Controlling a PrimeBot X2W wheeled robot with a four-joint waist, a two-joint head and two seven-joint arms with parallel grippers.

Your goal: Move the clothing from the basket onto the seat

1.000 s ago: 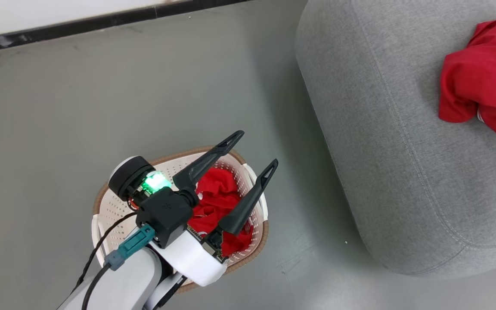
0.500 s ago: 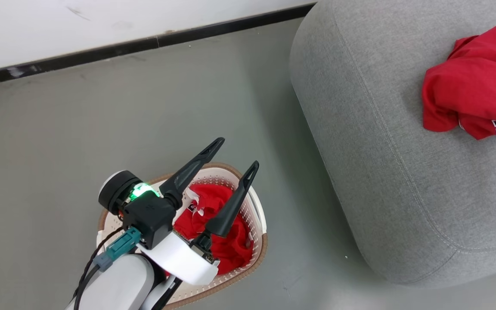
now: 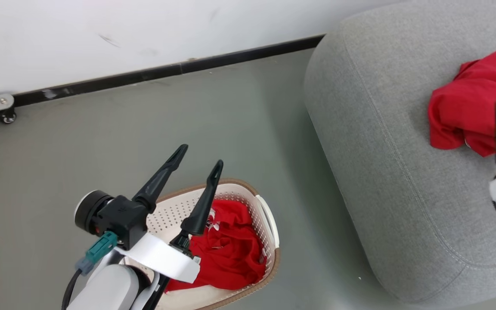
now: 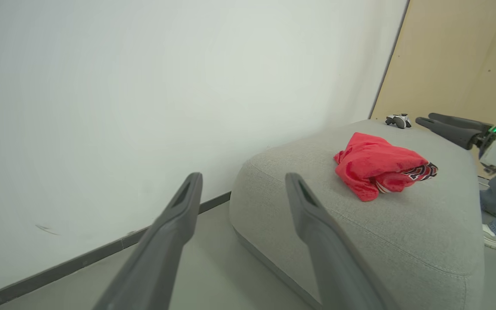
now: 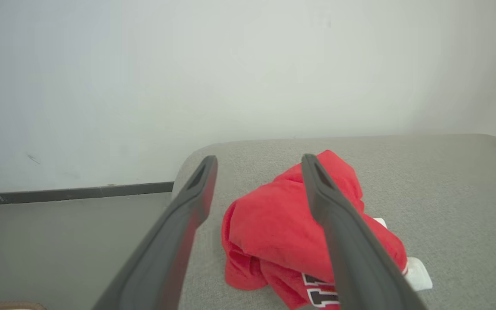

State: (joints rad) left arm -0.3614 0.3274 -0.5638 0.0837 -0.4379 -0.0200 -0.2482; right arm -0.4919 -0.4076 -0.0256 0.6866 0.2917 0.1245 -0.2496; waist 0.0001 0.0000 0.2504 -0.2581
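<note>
My left tool (image 3: 201, 155) hangs open and empty over the basket (image 3: 271, 224), which stands on the floor (image 3: 101, 150) left of the seat (image 3: 381, 150). Red clothing (image 3: 230, 254) lies in the basket. A red jersey (image 3: 467, 107) lies on the seat, with my right tool (image 5: 259, 158) open and empty near it.

A crumpled red garment (image 3: 230, 254) lay in the cream, brown-rimmed basket (image 3: 269, 224) beside the grey seat (image 3: 381, 172), on which a bunched red jersey (image 3: 467, 107) with black lettering rested.
</note>
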